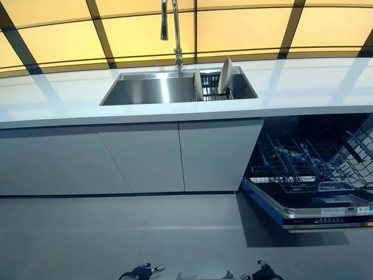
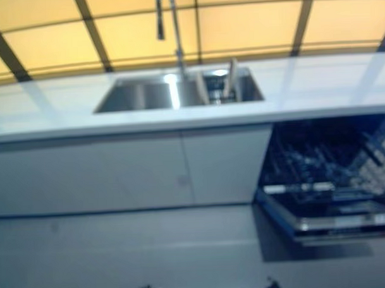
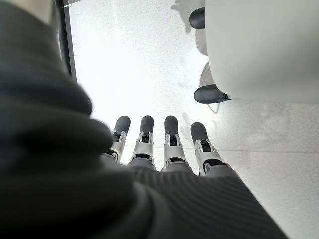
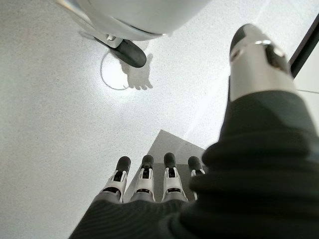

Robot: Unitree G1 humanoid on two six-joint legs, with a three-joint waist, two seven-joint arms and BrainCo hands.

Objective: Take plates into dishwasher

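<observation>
Stage: start of the job, by my reading. Nothing is lifted and no plate shows in the dishwasher.
Plates: two counted, both cream. Plate one (image 1: 225, 75) stands on edge and leans a little; plate two (image 1: 198, 85) stands just beside it, toward the robot's left.
Where plates sit: in a dark dish rack (image 1: 213, 92) set in the right end of the sink (image 1: 145, 90), apart from both hands.
Sink: one steel basin let into the white counter (image 1: 303, 87). One tall faucet (image 1: 175, 32) rises behind it.
Dishwasher: one, below the counter on the robot's right. Its door (image 1: 315, 213) is dropped flat and the lower rack (image 1: 309, 166) is pulled out over it. The wire tines look bare, though the far right part is cut off by the frame.
Cabinets: plain white fronts (image 1: 137, 154) under the sink, all closed.
Left hand (image 3: 157, 144): fingers straight and relaxed, pointing at the floor, holding nothing.
Right hand (image 4: 149, 181): same posture, fingers extended, thumb out to one side, empty.
Hands, head views: both low at the bottom edge, well apart from sink and dishwasher.
Done: door open, rack out, so the machine looks ready to load.
Left: reach to the sink, take each plate, slot it in the lower rack. Two trips if carried singly.
Risk, judged: upright plates could slip against each other when the first is pulled.
</observation>
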